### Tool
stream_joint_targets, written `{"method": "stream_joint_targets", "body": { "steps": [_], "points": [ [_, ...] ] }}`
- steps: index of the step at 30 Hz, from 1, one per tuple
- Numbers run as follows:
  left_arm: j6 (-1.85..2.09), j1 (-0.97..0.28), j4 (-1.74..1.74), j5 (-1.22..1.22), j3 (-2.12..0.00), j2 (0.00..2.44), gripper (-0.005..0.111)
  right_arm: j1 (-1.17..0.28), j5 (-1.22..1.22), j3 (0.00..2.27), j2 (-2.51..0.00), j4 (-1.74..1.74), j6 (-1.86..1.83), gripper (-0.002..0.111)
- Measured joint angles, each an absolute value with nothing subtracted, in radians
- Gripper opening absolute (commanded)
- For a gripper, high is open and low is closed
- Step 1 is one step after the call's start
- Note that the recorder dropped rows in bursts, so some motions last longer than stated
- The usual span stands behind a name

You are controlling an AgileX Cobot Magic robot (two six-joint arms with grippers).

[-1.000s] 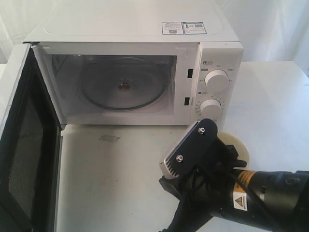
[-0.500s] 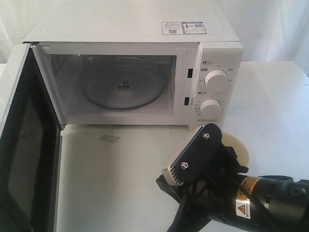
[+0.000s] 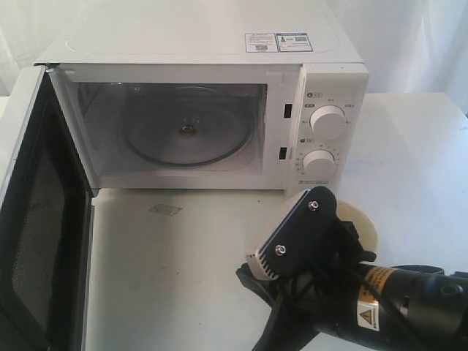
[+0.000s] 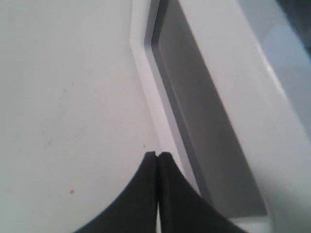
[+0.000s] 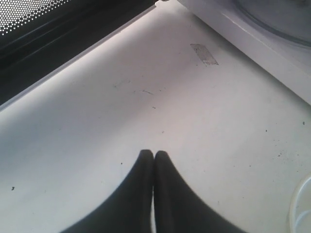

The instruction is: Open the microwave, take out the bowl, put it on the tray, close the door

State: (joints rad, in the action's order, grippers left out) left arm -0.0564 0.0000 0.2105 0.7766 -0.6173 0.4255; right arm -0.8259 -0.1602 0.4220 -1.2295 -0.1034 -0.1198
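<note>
The white microwave (image 3: 205,51) stands at the back with its door (image 3: 36,219) swung wide open to the left. Inside it only the bare glass turntable (image 3: 186,135) shows. A cream round bowl (image 3: 363,219) sits on the table below the knobs, mostly hidden behind my right arm (image 3: 314,256); its pale rim (image 5: 300,208) shows at the corner of the right wrist view. The tray is out of view. My right gripper (image 5: 154,154) is shut and empty above the table in front of the microwave. My left gripper (image 4: 158,155) is shut and empty next to a white door edge (image 4: 146,73).
The open door (image 5: 43,34), with its dark mesh window, blocks the left side of the white table (image 3: 183,278). A small grey sticker (image 3: 165,210) lies on the table before the cavity. Two round knobs (image 3: 327,122) sit on the control panel.
My right arm has shifted slightly down and to the right in the exterior view, then held still. The microwave, door and bowl have not moved.
</note>
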Motion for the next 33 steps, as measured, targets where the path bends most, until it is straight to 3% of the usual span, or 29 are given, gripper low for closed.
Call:
{"method": "stream_joint_targets", "body": {
  "steps": [13, 22, 33],
  "points": [
    [0.033, 0.000, 0.338, 0.722, -0.625, 0.565, 0.000, -0.826, -0.169, 0.420, -1.229, -0.103, -0.118, 0.000],
    [0.378, 0.001, 0.637, 0.696, -0.625, 0.705, 0.000, -0.826, -0.173, 0.420, -1.218, -0.103, -0.116, 0.000],
    [0.699, 0.001, 0.929, 0.655, -0.575, 0.758, 0.000, -0.826, -0.100, 0.410, -0.989, -0.103, -0.116, 0.000]
  ]
}}
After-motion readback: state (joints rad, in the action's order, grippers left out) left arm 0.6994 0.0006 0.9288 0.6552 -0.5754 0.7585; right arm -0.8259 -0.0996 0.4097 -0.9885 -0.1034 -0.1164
